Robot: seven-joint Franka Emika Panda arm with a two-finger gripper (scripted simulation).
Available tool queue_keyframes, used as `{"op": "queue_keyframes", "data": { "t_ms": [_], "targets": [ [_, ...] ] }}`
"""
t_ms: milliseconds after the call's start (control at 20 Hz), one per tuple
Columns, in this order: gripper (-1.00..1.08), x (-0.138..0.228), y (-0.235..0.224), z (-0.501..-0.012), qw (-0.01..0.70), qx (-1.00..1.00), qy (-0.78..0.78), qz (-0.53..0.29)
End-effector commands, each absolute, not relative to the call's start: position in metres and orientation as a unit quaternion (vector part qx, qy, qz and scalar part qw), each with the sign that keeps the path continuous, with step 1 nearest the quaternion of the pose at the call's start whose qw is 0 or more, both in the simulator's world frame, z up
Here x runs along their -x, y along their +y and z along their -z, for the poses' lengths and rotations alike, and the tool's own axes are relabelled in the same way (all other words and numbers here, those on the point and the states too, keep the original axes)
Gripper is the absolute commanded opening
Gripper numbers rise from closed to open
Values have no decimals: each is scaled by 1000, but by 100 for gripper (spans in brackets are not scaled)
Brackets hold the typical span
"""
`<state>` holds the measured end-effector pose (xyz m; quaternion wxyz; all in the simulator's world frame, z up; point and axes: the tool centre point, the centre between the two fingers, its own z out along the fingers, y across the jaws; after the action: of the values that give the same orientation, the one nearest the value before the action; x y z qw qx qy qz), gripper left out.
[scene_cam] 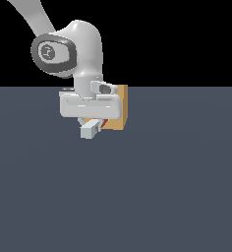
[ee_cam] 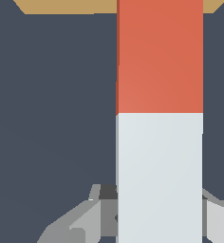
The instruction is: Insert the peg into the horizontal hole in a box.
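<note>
In the exterior view, the white arm (scene_cam: 76, 47) comes down from the upper left, and its hand hangs low over the dark grey counter (scene_cam: 162, 187). Below the hand, the gripper (scene_cam: 92, 123) has its jaws closed on the peg (scene_cam: 90, 130), whose pale end sticks out toward the camera while only a sliver of its red part shows behind. Just to the right, partly hidden by the hand, stands the tan box (scene_cam: 120, 110); the hole is covered from this side.

In the wrist view, one grey finger (ee_cam: 80, 220) shows on each side of the peg's (ee_cam: 159, 142) pale half. Its red half reaches up to the edge of the box (ee_cam: 61, 6); whether it has entered cannot be told.
</note>
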<state>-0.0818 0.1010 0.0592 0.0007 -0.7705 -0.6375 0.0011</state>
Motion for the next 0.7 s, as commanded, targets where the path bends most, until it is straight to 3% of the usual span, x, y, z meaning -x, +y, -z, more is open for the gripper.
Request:
{"op": "queue_keyframes", "data": {
  "t_ms": [0,350,650],
  "targets": [
    [-100,80,101,-61,0,770,-638,1],
    [-100,80,107,-60,0,770,-638,0],
    [-100,75,137,-60,0,770,-638,0]
  ]
}}
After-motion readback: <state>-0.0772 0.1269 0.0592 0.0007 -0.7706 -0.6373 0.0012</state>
